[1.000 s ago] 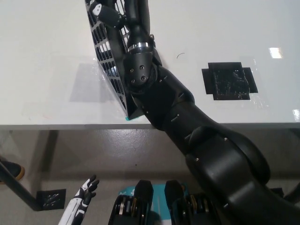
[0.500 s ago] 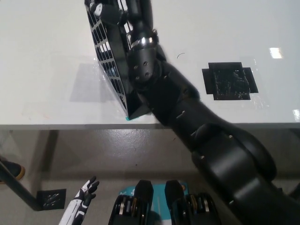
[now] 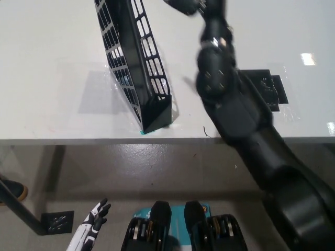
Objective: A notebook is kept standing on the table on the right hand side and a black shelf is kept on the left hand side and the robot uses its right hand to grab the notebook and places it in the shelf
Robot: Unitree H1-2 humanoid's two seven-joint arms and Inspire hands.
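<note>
The notebook is nowhere to be seen — not on the table point(image 3: 47, 63), not in the right hand point(image 3: 183, 5), and not clearly inside the black shelf point(image 3: 137, 63), whose mesh walls show only white tabletop through them. It may be standing out of sight past the 12 o'clock edge; that cannot be told.

The black right arm point(image 3: 235, 110) enters from 5 o'clock and stretches up to 12 o'clock, where the right hand is blurred and cut off by the edge, just beside the shelf's upper end. Whether its fingers are apart, together, or clamped on anything cannot be told. The white left hand point(image 3: 94, 217) hangs at 7 o'clock, below table level, fingers apart and holding nothing.

As a judgement: a notebook ought to be light and fairly stiff across its covers but floppy if pinched at 1 corner, and a smooth cover may slip. The sound grip is across the spine or both covers near the middle, so the pages stay shut while it slides into the narrow slot.

Counted: 1 shelf, leaning toward 11 o'clock, its base at the table's near edge; 1 black tape patch point(image 3: 267, 89) at 3 o'clock, partly covered by the arm; 1 more dark patch point(image 3: 56, 221) on the floor at 7 o'clock; 0 notebooks visible; 2 hands.
</note>
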